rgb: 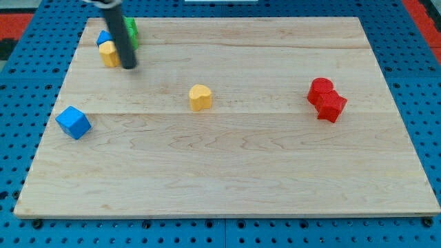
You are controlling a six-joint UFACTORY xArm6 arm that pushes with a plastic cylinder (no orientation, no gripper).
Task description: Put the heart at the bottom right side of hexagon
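Observation:
The yellow heart [200, 97] lies near the board's middle, a little left of centre. A yellow block [109, 53], which looks like the hexagon, sits in a cluster at the view's top left, touching a blue block [104, 38], with a green block [131, 31] close by. My rod comes down from the top edge. My tip [129, 67] rests on the board just right of and slightly below the yellow hexagon, close to it. The heart is well to the right of and below my tip.
A blue cube [73, 122] lies near the board's left edge. Two red blocks [320, 89] [331, 106] touch each other at the right. The wooden board [227, 179] lies on a blue pegboard surface.

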